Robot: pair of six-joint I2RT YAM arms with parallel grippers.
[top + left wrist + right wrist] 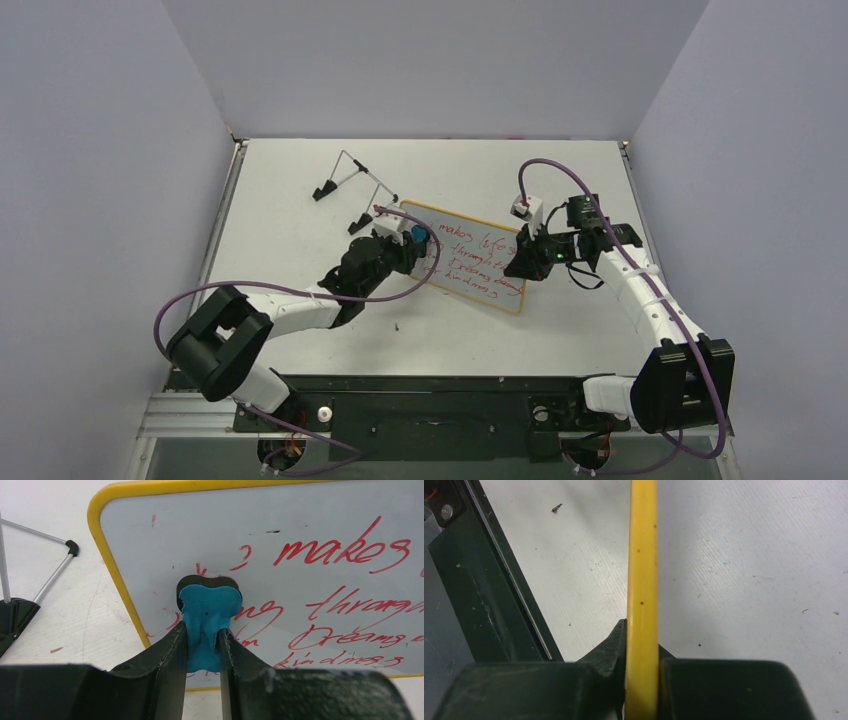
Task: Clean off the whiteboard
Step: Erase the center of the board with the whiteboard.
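Left gripper (pixel 204 642) clamped on squashed blue foam eraser (pixel 209 611), at left end of rectangular yellow-rimmed whiteboard (pixel 320 520). Red writing (pixel 345 550) extends rightward along its long axis. Right gripper (pixel 642 640) pinches the rim.

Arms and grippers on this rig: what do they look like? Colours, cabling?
Left arm and right arm match: white link shells, black joint housings, a purple cable looping along each. Left gripper and right gripper have black fingers. A white camera block sits on the right wrist, with a small green light lit near it.
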